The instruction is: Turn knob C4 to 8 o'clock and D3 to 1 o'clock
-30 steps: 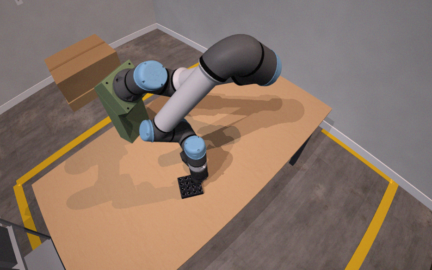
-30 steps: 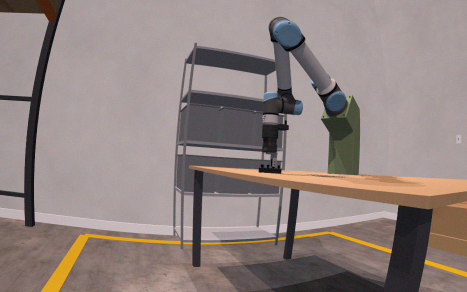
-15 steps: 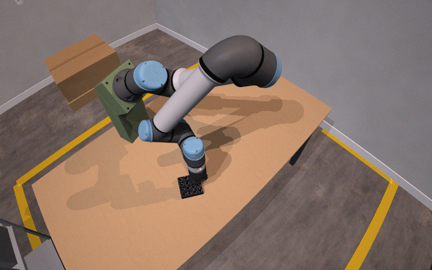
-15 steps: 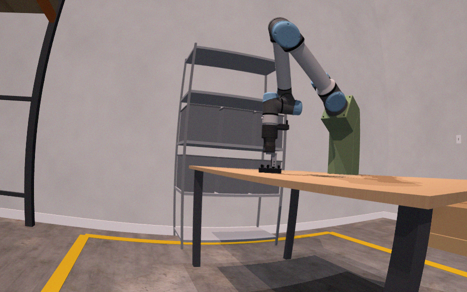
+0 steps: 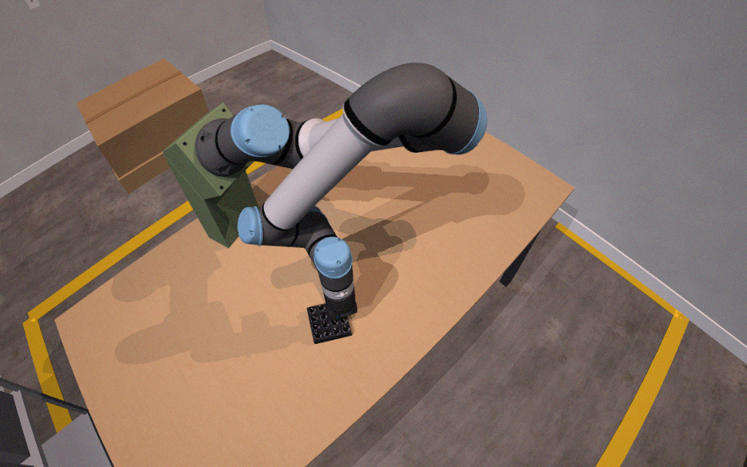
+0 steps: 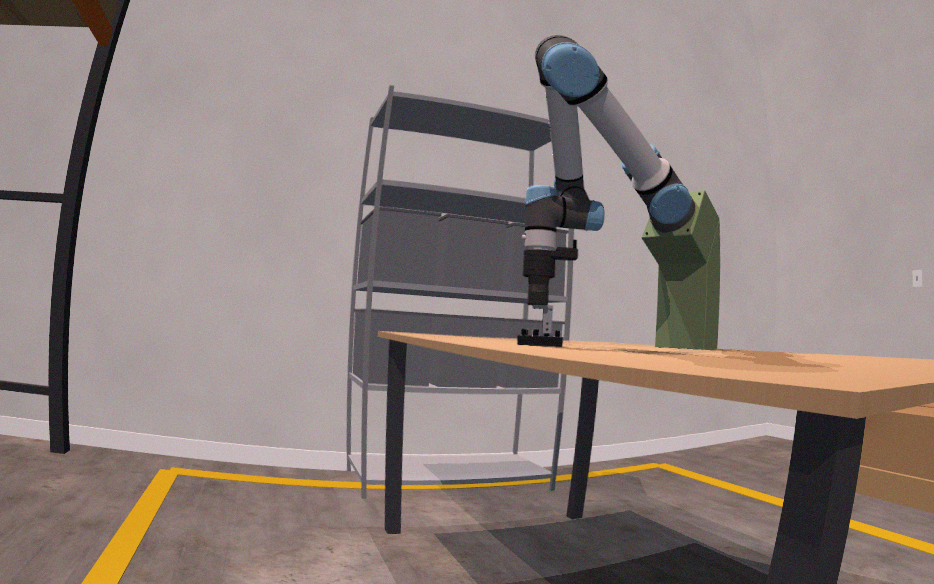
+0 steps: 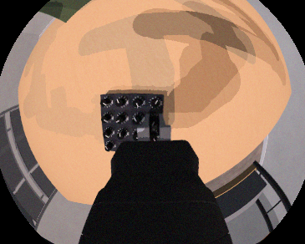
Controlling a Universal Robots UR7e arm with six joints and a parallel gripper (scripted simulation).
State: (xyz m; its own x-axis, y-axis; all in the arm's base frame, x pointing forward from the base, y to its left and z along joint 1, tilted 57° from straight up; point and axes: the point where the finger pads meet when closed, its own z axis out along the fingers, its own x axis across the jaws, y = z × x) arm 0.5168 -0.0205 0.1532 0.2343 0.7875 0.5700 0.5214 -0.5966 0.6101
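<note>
The black knob box [image 5: 329,339] [image 6: 534,341] [image 7: 103,125] stands flat on the table, with four rows of black knobs. Its socket and printed names cannot be made out. My gripper [image 6: 546,331] [image 7: 154,120] points down, its fingers narrow and at knob height over the right-hand column in the wrist view. It is shut on a knob second from the top there, which fits D3; the fingers hide that knob and its line. The knob that fits C4 [image 7: 139,101] is in the top row, one column further left, clear of the fingers. Its exact hour is too small to read.
Other knobs stand close around the fingers on the box. The wooden table [image 5: 219,401] [image 6: 746,366] carries the box, with arm shadows across it. The green pedestal [image 5: 213,203] [image 6: 688,290] holds the arm's base. A cardboard box [image 5: 149,121] and a shelf rack [image 6: 456,130] stand beyond the table.
</note>
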